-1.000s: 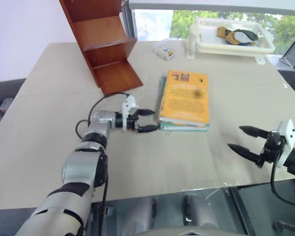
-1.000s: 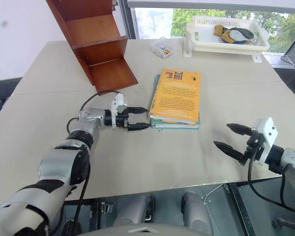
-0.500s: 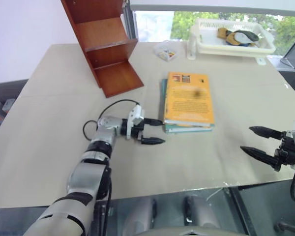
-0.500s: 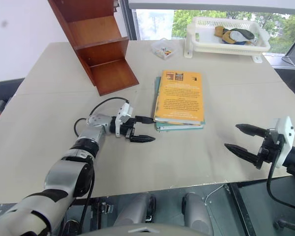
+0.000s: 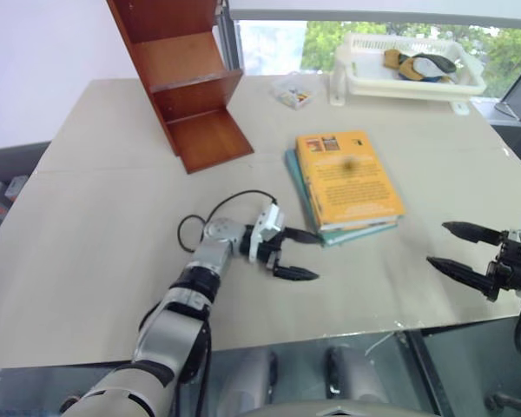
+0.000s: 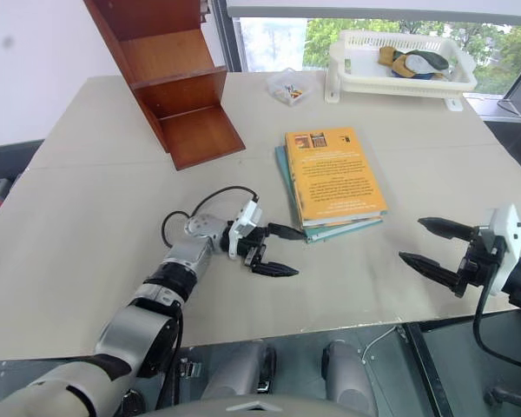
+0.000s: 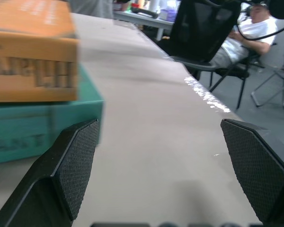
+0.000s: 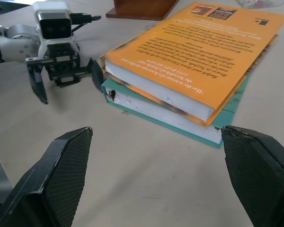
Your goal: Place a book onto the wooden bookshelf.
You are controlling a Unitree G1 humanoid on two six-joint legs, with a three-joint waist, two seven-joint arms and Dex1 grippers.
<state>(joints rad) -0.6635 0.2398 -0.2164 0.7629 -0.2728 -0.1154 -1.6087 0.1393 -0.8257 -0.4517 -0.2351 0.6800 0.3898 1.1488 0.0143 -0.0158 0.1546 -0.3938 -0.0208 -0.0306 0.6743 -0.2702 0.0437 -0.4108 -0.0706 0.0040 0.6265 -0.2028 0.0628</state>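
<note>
From my head cameras, the book [image 6: 333, 173] lies flat on a teal-covered book [image 6: 343, 230] in the middle of the tabletop [image 6: 87, 217], the stack skewed so its near end swings toward my right. My left jaws [image 6: 280, 251] lie low over the tabletop at the stack's near left corner — spread wide, gripping nothing, the farther finger tip right at the teal book's edge; I cannot tell if it touches. My right jaws [image 5: 456, 247] hover above the right part of the tabletop, well apart from the stack, spread and empty. The wooden bookshelf [image 5: 187, 82] stands at the far left of the tabletop, its shelf boards bare. A white plastic basket [image 5: 408, 69] sits at the far right edge, a small clear box [image 5: 292, 91] just beside it.

From my left wrist, the book's yellow spine [image 7: 33, 66] and the teal book [image 7: 38, 123] fill one side, the teal corner just beside one of my fingers [image 7: 73, 165]. A seated person [image 7: 241, 40] shows beyond the tabletop's edge.

From my right wrist, the book [image 8: 199, 61] sits on the teal one — their page edges face me — and my left jaws [image 8: 64, 78] stand released at the stack's corner.
</note>
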